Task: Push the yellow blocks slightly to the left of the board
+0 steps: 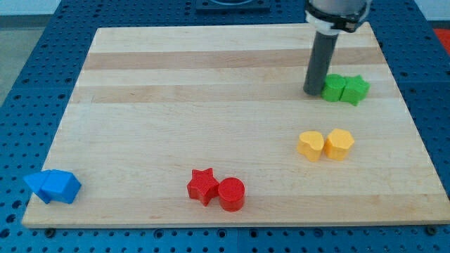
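Blue blocks [53, 186] lie at the view's bottom left of the wooden board [211, 119], then a red star [202, 185] touching a red cylinder [231, 194] near the bottom edge. Our tip [312, 91] has no jaws; it is a plain rod, standing at the upper right, just beside the green cylinder [333, 88] and green star [355, 89]. The yellow heart and yellow hexagon [311, 145] [339, 144] sit touching each other, below the tip and well apart from it. We judge that going down directly would put us left of them; we must go around to their right side. Pushing off-centre could separate the pair. The green blocks may get bumped on the way.
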Motion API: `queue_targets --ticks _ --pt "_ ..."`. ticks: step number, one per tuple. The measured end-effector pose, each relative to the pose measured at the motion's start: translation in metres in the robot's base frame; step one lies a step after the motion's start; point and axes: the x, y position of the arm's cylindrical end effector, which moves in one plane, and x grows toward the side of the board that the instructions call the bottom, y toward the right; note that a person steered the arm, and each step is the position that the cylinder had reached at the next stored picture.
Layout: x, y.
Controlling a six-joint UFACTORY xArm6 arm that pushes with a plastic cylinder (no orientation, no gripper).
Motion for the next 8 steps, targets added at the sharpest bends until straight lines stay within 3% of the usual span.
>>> queue_targets --ticks 1,3,6,8 --pt "0.006 -0.008" --pt "0.067 -0.022" --pt "0.080 0.090" --pt "0.081 0.091"
